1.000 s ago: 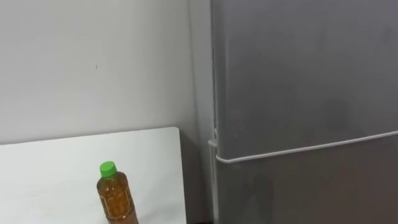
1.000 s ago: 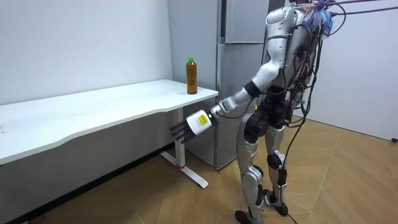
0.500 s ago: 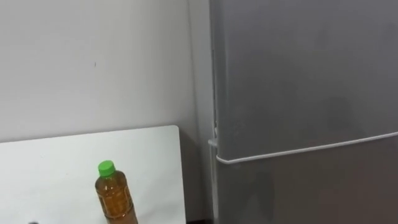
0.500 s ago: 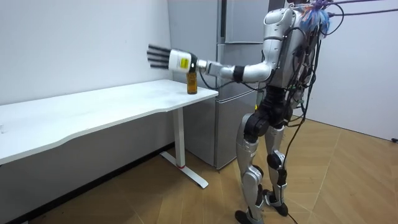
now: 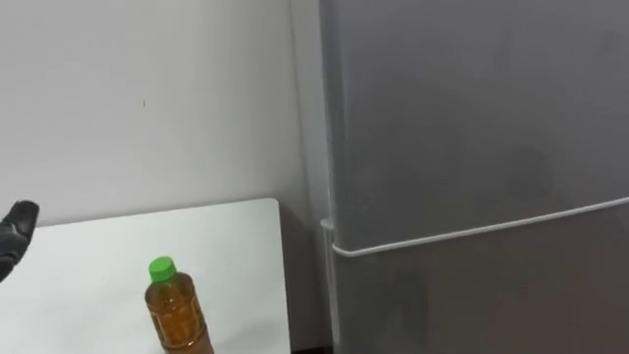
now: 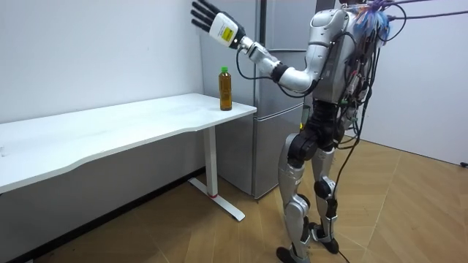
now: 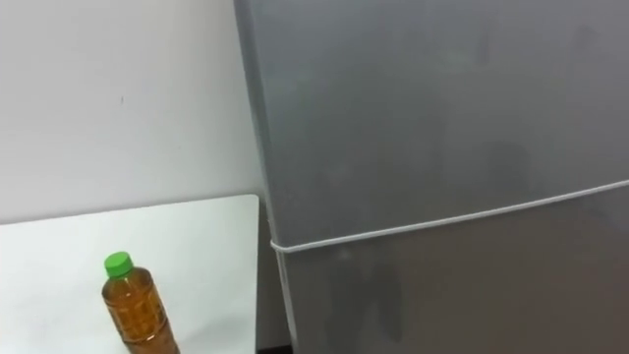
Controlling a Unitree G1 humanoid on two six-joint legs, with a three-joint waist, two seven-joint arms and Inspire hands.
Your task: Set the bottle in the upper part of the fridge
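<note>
Left hand point(image 6: 213, 20) up from waist level, now high above bottle point(image 6: 226, 89); fingers point(image 6: 199, 9) spread wide, empty. Bottle ungrasped on worktop point(image 6: 110, 124).

Stance: upright on both legs, torso straight, seen from behind and to one side in the room view.
Left arm: upper arm hangs down from the shoulder, elbow bent at about a right angle, forearm slanting upward toward the room view's left.
Left wrist: roughly in line with the forearm.
Left hand point(image 6: 218, 26): at about head height, back turned to the room camera.
Fingers point(image 6: 199, 10): straight and spread, holding nothing.
Head camera: dark fingertips point(image 5: 16, 228) show at the left edge.
</note>
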